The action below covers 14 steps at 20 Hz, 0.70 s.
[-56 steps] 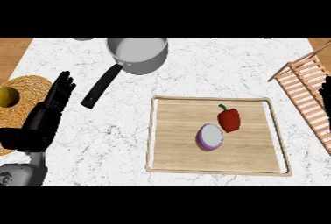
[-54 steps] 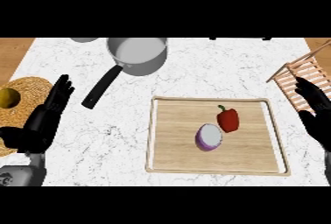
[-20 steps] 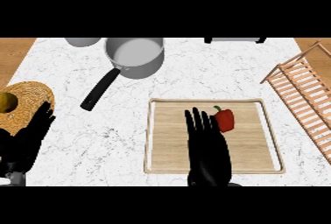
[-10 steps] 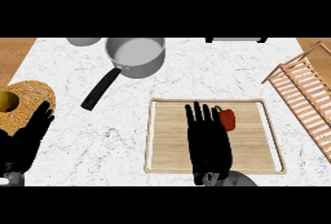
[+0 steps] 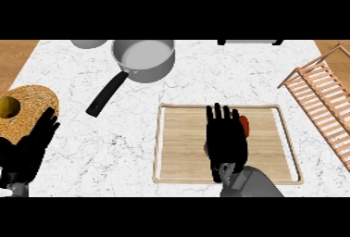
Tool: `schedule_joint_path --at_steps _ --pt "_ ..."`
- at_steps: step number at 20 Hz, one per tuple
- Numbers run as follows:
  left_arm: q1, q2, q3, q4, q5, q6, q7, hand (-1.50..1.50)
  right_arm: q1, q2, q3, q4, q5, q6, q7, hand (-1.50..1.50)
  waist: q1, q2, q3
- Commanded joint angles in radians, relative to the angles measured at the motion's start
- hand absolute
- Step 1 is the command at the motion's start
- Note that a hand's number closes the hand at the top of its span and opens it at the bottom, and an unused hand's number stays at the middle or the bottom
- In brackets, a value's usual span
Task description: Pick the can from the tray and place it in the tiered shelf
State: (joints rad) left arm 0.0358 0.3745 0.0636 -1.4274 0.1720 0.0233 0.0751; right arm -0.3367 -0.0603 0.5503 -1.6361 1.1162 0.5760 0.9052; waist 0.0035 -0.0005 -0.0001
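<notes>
The wooden tray (image 5: pixel 178 152) lies on the marble counter right of centre. My right hand (image 5: pixel 226 139) is stretched flat over the tray's middle, fingers straight and pointing away from me, open. It covers the spot where the white and purple can lay, so the can is hidden. A red pepper (image 5: pixel 245 126) peeks out along the hand's right side. The wooden tiered shelf (image 5: pixel 321 97) stands at the right edge, apart from the tray. My left hand (image 5: pixel 31 148) rests open at the lower left, fingers up.
A grey pot (image 5: pixel 143 58) with a long black handle (image 5: pixel 106 95) stands behind the tray to the left. A woven mat (image 5: pixel 31 111) with a yellow-green fruit (image 5: pixel 7 105) lies at the far left. A grey bowl (image 5: pixel 89 44) sits at the back edge.
My right hand came in from the right edge and moved over the tray, covering the can, then slid slightly farther from me. The left hand stayed at the lower left.
</notes>
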Motion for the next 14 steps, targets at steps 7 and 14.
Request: schedule_joint_path --at_steps 7,14 --pt "-0.016 -0.059 0.029 0.105 -0.077 -0.030 -0.091 0.00 0.031 -0.013 -0.055 0.042 0.078 -0.021 -0.097 -1.50 -0.003 0.000 0.000" --pt "0.015 -0.014 0.107 -0.007 -0.028 -0.110 0.010 0.00 0.066 0.005 -0.092 0.162 0.125 -0.159 -0.182 -1.50 -0.001 0.000 0.000"
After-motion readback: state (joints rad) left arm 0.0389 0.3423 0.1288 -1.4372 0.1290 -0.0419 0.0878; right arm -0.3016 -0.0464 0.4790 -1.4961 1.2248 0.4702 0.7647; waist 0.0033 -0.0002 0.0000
